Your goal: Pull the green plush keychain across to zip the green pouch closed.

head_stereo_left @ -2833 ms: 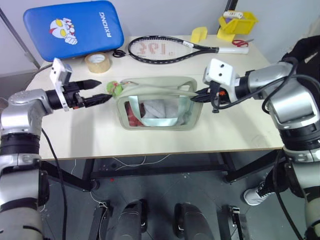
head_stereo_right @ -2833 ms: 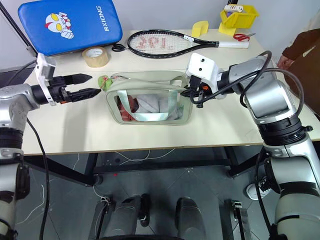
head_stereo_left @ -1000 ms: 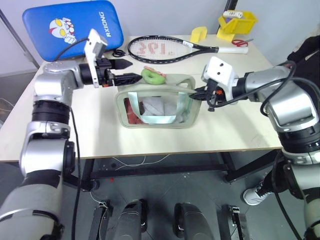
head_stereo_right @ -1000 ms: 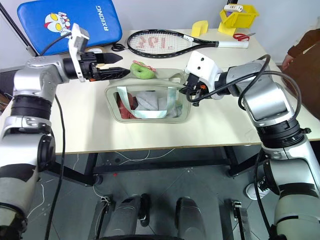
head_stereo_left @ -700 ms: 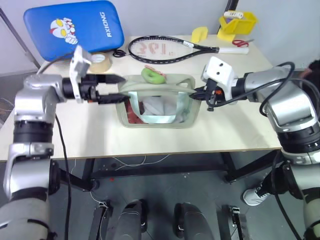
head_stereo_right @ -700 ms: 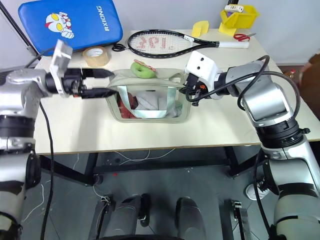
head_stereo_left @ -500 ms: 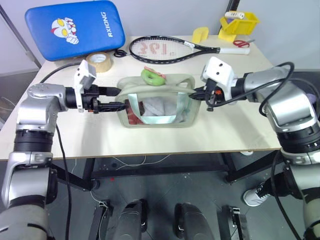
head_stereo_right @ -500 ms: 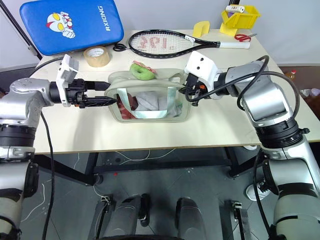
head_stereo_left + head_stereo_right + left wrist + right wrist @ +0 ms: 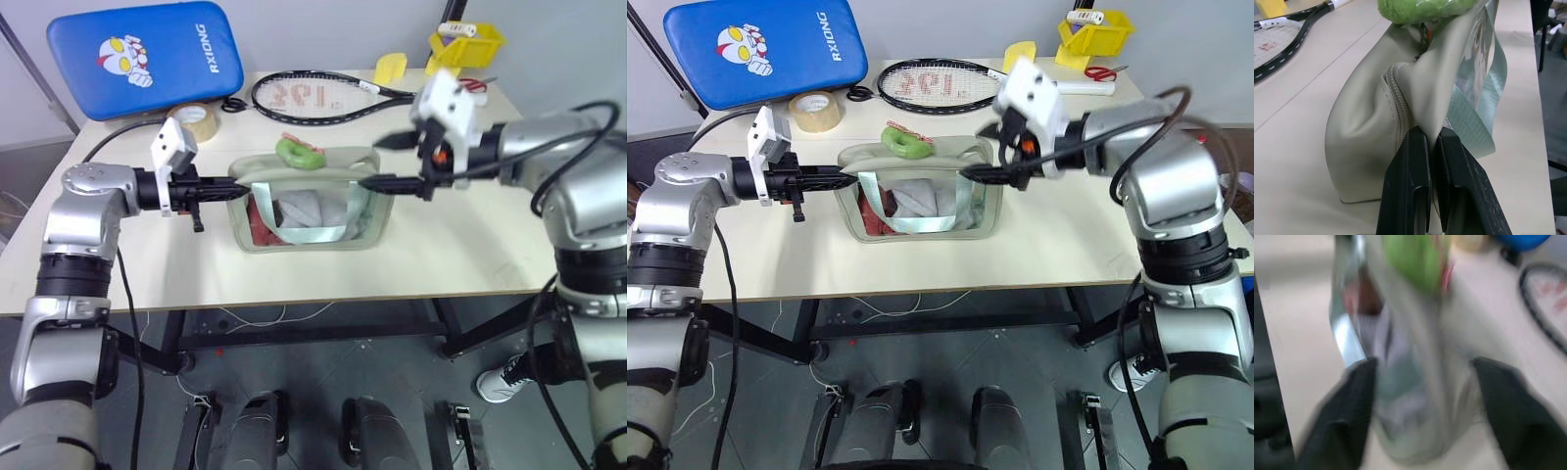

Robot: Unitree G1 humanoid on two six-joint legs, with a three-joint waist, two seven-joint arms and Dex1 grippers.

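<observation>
The green pouch (image 9: 340,158) lies in the middle of the table, red and white contents showing through its clear window. The green plush keychain (image 9: 299,150) rests on the pouch's top, left of centre. My left gripper (image 9: 236,186) is shut on the fabric of the pouch's left end; the left wrist view shows the black fingers (image 9: 1413,161) pinching the fabric beside the zipper (image 9: 1397,105). My right gripper (image 9: 385,163) hovers open just above the pouch's right end, holding nothing, with the pouch (image 9: 1400,382) and keychain (image 9: 1413,259) ahead of it.
Behind the pouch lie a tan tape roll (image 9: 192,122), a black racket (image 9: 323,95) and a blue padded case (image 9: 142,54). A yellow bin (image 9: 468,44) and red scissors (image 9: 478,84) sit at the far right corner. Bare tabletop (image 9: 451,245) runs along the near edge.
My left gripper came down from beside the keychain and shut on the pouch's left end. My right gripper let go of the pouch's right end, opened wide and rose.
</observation>
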